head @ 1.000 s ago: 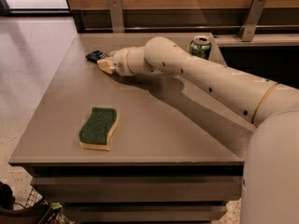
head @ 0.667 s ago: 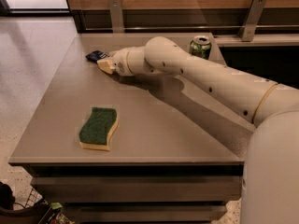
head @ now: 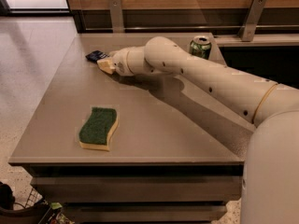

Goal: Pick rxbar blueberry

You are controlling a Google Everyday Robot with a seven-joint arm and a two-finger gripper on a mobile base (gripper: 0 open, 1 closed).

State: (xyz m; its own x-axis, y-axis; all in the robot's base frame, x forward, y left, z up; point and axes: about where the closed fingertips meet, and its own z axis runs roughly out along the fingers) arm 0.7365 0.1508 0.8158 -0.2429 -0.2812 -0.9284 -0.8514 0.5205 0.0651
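A: Log, near→far. Sponge (head: 98, 127) lies flat on table (head: 159, 129), front-left, green side up, well apart from the rest. Same spot as 1.0 s ago.

B: Arm?

A: Arm (head: 210, 78) reaches in from the right, low over the table. Gripper (head: 106, 64) is at the far-left area, tip just beside the rxbar blueberry (head: 95, 56), poss. touching its near-right end. Grip state: shut, can't tell from this view if it holds the bar.

B: Any change over the last sec?

A: None visible. Arm pose, gripper pos. and bar pos. all match the frames at -1.0 s and -0.7 s. Bar lies flat on the table near the far-left corner, not lifted.

B: Meaning for the task?

A: Judgement: approach looks done, arm holding at the bar, gripper already shut. Pick not yet made. No drift suggests the bar wasn't nudged away, which is good.

B: Far end?

A: Green can (head: 201, 46) is upright at the far edge, behind the arm, well apart from the gripper. Not a factor unless the lift swings right.
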